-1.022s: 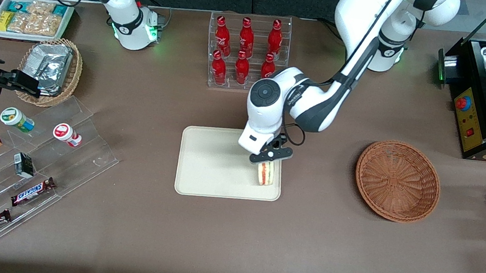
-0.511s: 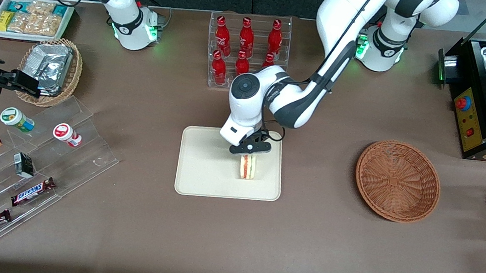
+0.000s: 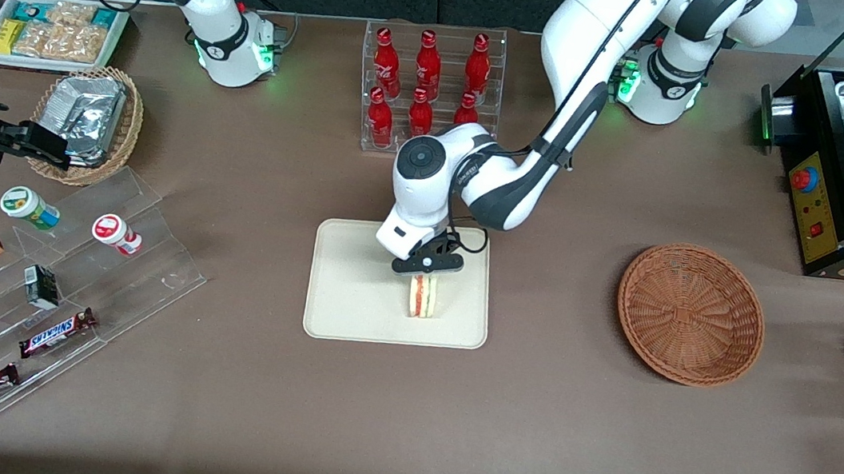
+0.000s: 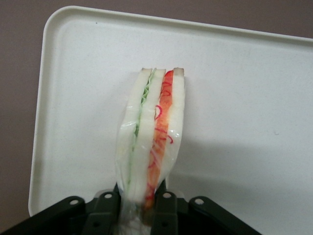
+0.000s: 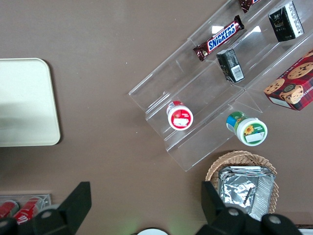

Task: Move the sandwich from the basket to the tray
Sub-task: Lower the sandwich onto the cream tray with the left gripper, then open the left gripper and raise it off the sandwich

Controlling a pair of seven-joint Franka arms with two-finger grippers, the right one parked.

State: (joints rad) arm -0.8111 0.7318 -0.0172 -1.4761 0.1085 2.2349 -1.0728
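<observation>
The gripper point(image 3: 426, 267), clamped on the sandwich point(image 3: 423, 296), carried it from the tray's point(image 3: 351, 293) edge nearest the basket point(image 3: 690, 313) toward the tray's middle, moving toward the parked arm's end.

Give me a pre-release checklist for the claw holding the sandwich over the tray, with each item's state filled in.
1. Claw shut on the sandwich: ok; the wrist view shows its fingers pinching the wrapped wedge.
2. Sandwich over the tray, inside its rim: ok.
3. Sandwich touching the tray surface: cannot tell; no view shows the contact.
4. Landing spot on the tray free of other items: ok; bare tray all round the wedge.
5. Basket emptied of the sandwich: ok; nothing lies in it.
6. Sandwich will stay put once released: cannot tell; it stands on edge and may tip flat.
</observation>
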